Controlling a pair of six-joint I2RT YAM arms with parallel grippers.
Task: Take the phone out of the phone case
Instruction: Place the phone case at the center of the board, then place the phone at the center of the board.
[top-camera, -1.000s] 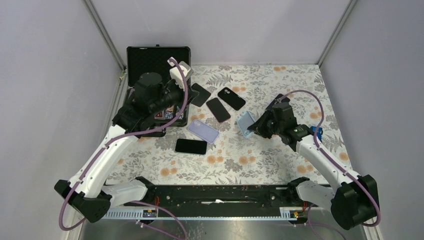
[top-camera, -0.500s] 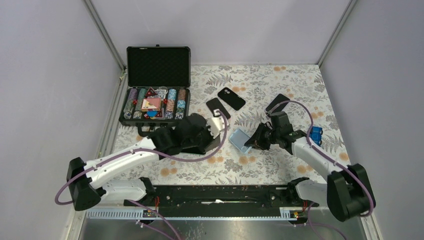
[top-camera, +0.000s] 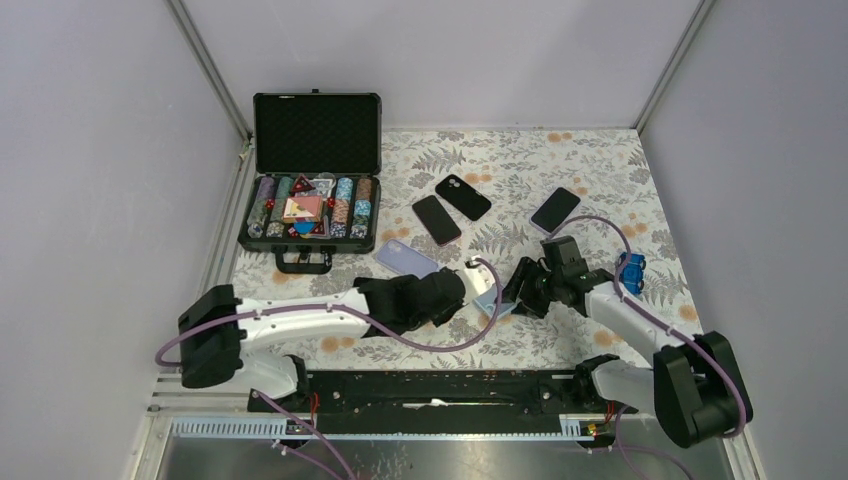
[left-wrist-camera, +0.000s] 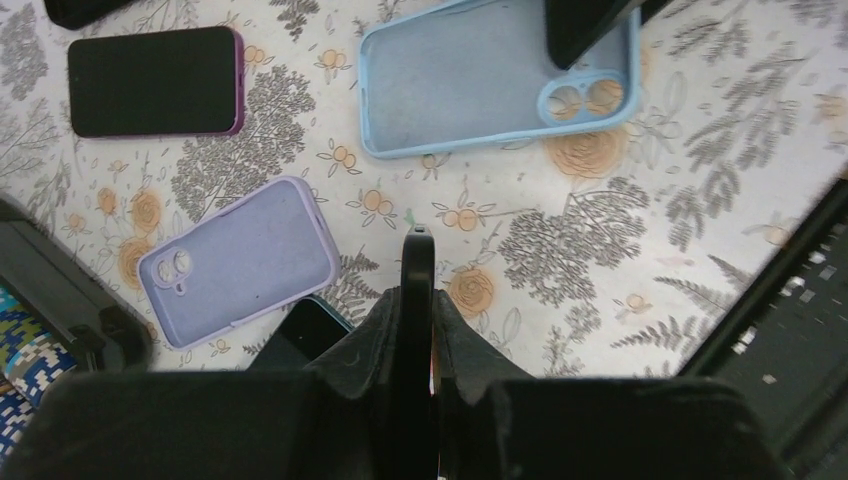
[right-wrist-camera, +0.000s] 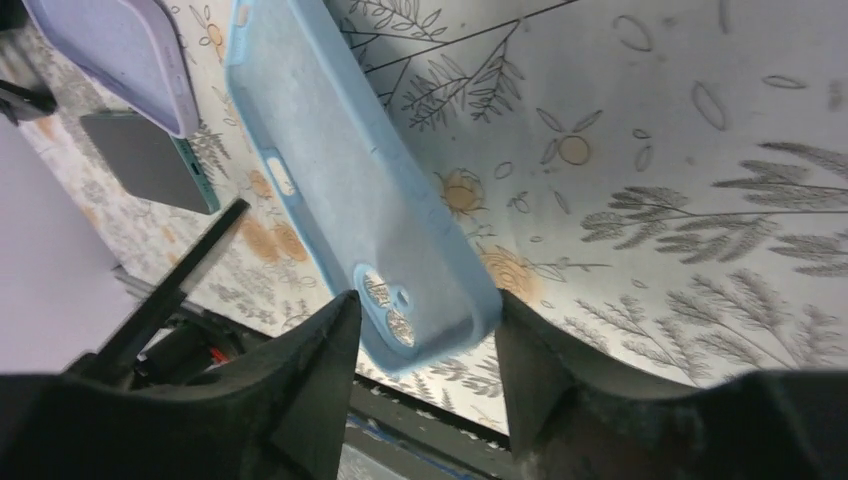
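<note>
The light blue phone case (left-wrist-camera: 490, 80) lies open side up and empty on the flowered cloth, front centre in the top view (top-camera: 490, 303). My left gripper (left-wrist-camera: 416, 310) is shut on a black phone (left-wrist-camera: 416, 270) held edge-on well above the cloth, a little left of the case in the top view (top-camera: 462, 285). My right gripper (right-wrist-camera: 425, 340) is open, its fingers (right-wrist-camera: 310, 380) on either side of the case's camera end (right-wrist-camera: 350, 200), the right one at the case's corner. It is right of the case in the top view (top-camera: 515, 292).
An empty lilac case (left-wrist-camera: 240, 260) lies near the left gripper (top-camera: 405, 258). A teal-edged phone (left-wrist-camera: 305, 335) lies under it and a purple-edged phone (left-wrist-camera: 155, 80) beyond. More phones (top-camera: 463, 196) (top-camera: 555, 208) lie further back. An open poker chip case (top-camera: 315, 190) stands back left.
The left arm swung from over the chip case down to the front centre. The right gripper brought the blue case forward and down to the cloth and opened its jaws.
</note>
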